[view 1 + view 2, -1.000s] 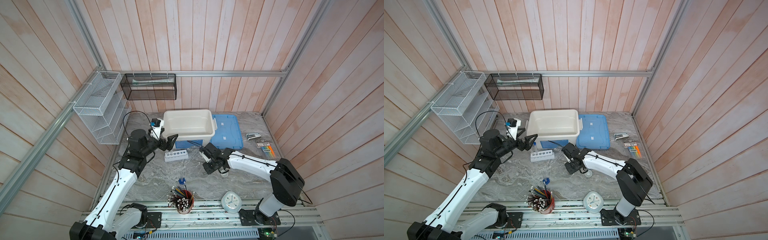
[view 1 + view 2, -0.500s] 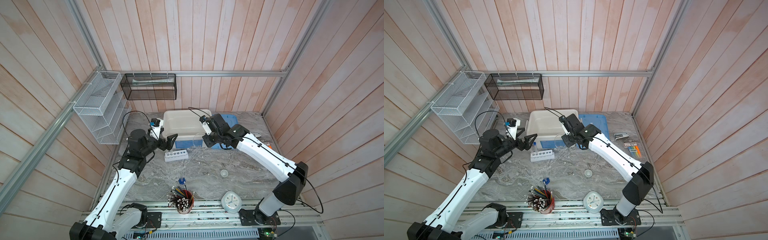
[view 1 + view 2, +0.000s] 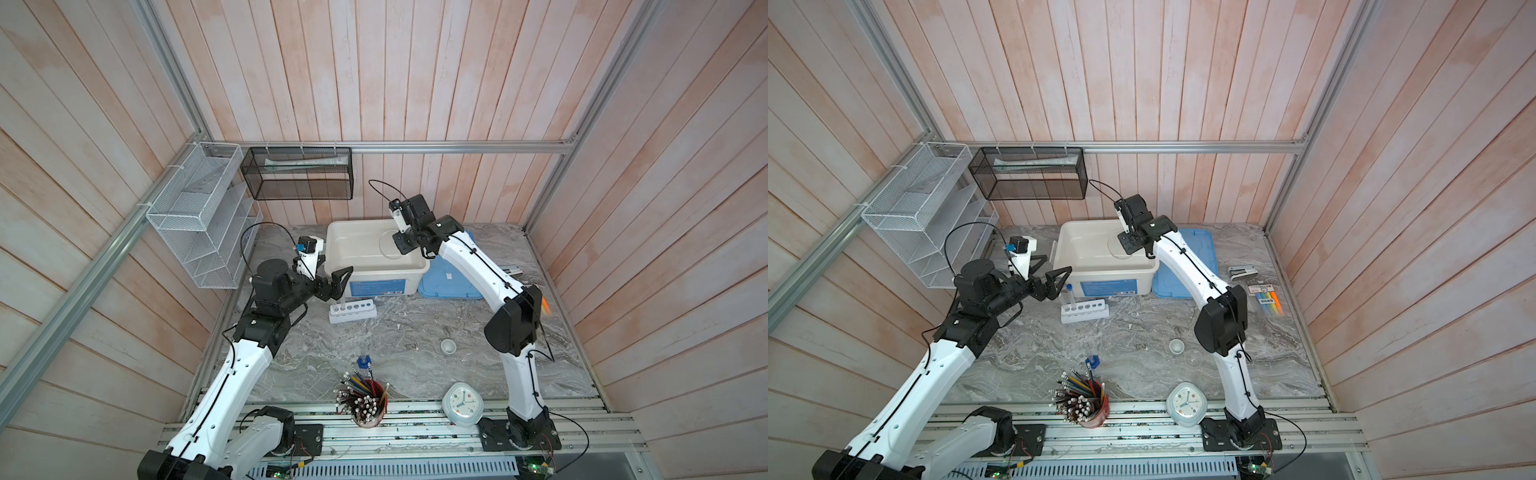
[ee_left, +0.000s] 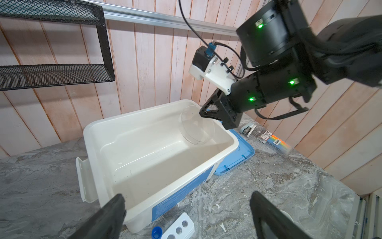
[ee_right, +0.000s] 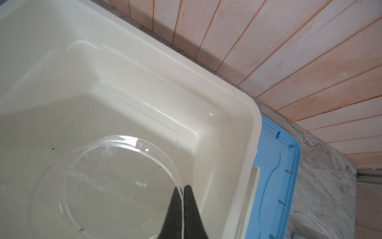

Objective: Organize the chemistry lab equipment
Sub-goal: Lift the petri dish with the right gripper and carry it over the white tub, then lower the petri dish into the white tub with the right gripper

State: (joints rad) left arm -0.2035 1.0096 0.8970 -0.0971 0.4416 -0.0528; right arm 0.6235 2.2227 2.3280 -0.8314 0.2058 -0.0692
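Observation:
My right gripper (image 5: pixel 182 187) is shut on the rim of the flat round dish (image 5: pixel 119 186), a clear one. It holds the dish tilted over the right end of the white bin (image 3: pixel 374 274), as the left wrist view shows with the dish (image 4: pixel 196 126). My left gripper (image 3: pixel 338 282) hangs open and empty high above the white six-hole rack (image 3: pixel 353 311), at the bin's front left corner. One blue-capped tube (image 3: pixel 1068 291) stands in the rack's left hole. The tiny cup (image 3: pixel 448 345) and the blue-topped bottle (image 3: pixel 363 360) stand on the marble table.
A blue lid (image 3: pixel 449 282) lies right of the bin. The red pencil cup (image 3: pixel 368 401) and the white clock (image 3: pixel 462 405) sit at the front edge. A stapler (image 3: pixel 1241 272) and markers (image 3: pixel 1268 297) lie at the right. Wire shelves (image 3: pixel 199 216) and a black mesh basket (image 3: pixel 297 172) hang on the walls.
My right arm rose from the table beside the tiny cup and swung back over the bin with the dish in its jaws. The left arm stayed put.

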